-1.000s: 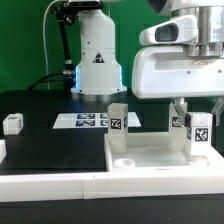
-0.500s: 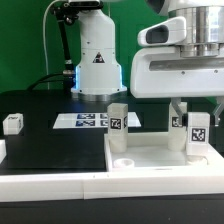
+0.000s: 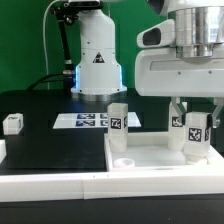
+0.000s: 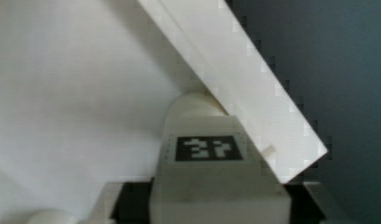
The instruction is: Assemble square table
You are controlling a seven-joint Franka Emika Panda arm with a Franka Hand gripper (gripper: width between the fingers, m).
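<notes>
Directly beneath the pincer (image 3: 196,122) stood one white table leg (image 3: 198,138), upright on the square top (image 3: 150,162), near the front corner on the exterior view's right. The pincer reached straight down and its two fingers were closed narrowly on the leg's upper part, one finger on each side. The leg's tagged face was turned toward the exterior camera.

The wrist view looked down the same line. The leg (image 4: 208,140) sat squarely between the dark finger pads (image 4: 130,200), with its tag facing up at the lens. White table surface lay past it, and a pale raised edge ran slantwise beside it.

The relation that mattered was this one – the leg's long axis was vertical, in line with the pincer's own axis, and nothing stood between them. Any coming move would likely be a twist or a press down along that axis, to seat the leg in its corner hole. The hole itself was hidden under the leg.

A second leg (image 3: 118,122) stood upright at the far corner on the exterior view's left, well apart from the pincer. A third leg (image 3: 12,123) lay loose on the dark desk (image 3: 40,150), farther left – beyond the marker board (image 3: 84,120)
</notes>
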